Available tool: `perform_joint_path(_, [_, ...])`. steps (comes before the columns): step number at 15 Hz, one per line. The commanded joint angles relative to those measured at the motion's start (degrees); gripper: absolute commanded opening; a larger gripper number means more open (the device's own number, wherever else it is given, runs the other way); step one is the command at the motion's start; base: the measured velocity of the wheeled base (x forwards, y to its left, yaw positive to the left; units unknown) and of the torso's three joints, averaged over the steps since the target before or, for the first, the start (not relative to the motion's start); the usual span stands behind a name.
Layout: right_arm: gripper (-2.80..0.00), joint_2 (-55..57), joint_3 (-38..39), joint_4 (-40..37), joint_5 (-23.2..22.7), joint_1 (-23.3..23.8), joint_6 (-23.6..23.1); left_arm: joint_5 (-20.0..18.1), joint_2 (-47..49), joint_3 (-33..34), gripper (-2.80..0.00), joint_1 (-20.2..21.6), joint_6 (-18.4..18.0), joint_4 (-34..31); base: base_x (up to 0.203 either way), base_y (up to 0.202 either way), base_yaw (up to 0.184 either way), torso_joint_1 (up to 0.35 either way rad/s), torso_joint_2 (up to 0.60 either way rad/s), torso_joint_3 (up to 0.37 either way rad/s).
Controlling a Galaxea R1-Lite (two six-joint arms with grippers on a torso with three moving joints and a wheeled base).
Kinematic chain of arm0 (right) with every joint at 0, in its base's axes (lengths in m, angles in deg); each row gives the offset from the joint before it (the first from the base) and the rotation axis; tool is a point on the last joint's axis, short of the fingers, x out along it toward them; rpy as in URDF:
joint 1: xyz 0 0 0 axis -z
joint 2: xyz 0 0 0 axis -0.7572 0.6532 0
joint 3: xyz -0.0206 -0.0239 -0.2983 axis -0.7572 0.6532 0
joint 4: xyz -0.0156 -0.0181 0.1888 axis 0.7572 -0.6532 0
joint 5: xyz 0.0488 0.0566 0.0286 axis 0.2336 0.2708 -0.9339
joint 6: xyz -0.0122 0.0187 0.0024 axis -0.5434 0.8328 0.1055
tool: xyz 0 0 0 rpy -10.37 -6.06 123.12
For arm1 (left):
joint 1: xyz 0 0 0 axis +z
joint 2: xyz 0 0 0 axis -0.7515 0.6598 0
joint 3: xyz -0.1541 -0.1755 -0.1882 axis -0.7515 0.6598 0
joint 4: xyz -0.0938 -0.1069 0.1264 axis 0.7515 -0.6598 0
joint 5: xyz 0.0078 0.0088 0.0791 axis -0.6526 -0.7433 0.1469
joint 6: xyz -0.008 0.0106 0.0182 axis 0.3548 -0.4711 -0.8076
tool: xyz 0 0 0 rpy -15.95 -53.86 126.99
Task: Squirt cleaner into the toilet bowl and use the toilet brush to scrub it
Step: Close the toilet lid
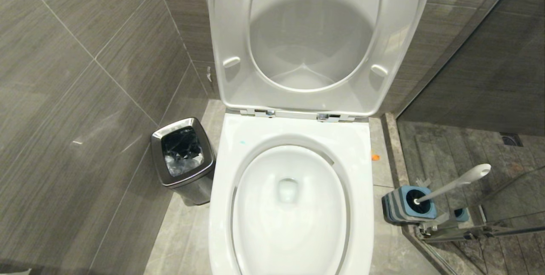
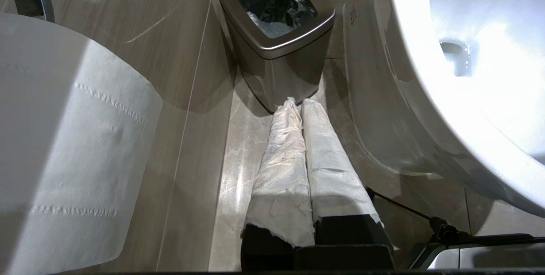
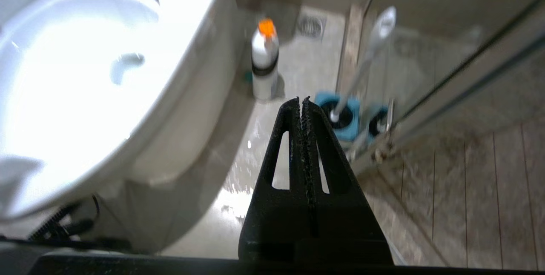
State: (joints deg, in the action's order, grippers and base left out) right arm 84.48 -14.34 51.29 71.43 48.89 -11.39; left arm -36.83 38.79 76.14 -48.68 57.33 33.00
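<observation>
Toilet bowl open and unscrubbed; both end effectors closed and empty.

A white, orange-capped bottle stands on the floor beside the bowl, near the toilet brush in its holder. The right end effector should open wide and take the bottle upright; the left end effector hangs by the bin.

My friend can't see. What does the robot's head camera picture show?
A large glossy white ceramic toilet bowl fills the middle, its white plastic seat and lid raised. A small square steel bin stands at its left, and a white-handled toilet brush leans in a blue-and-grey holder at its right.
</observation>
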Motion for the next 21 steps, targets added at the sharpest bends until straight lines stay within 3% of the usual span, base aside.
perform_joint_path(1, [-2.80,6.19,-9.58,-2.11,-0.49,-0.06,0.70,-0.02,0.16,0.01,-2.80,0.06,0.02,0.00,0.000,0.000,0.000,0.000,0.00,0.000])
perform_joint_path(9, [-2.80,47.35,-57.73,-3.67,-7.12,-0.10,6.61,-0.02,0.16,0.09,-2.80,0.06,0.02,0.00,0.000,0.000,0.000,0.000,0.00,0.000])
perform_joint_path(14, [-2.80,65.90,-90.17,-4.04,-4.30,-0.01,9.11,-0.11,0.16,0.00,-2.80,0.06,-0.24,-0.09,0.000,0.000,0.000,0.000,0.00,0.000])
perform_joint_path(17, [-2.80,73.65,-98.74,-4.16,-1.58,0.03,11.45,0.21,0.16,0.07,-2.80,0.03,0.24,0.00,0.000,0.000,0.000,0.000,0.00,0.000])
perform_joint_path(21, [-2.80,82.26,-107.62,-4.69,-1.50,0.12,13.57,0.33,0.16,0.04,-2.80,0.06,0.46,0.00,0.000,0.000,0.000,0.000,0.00,0.000])
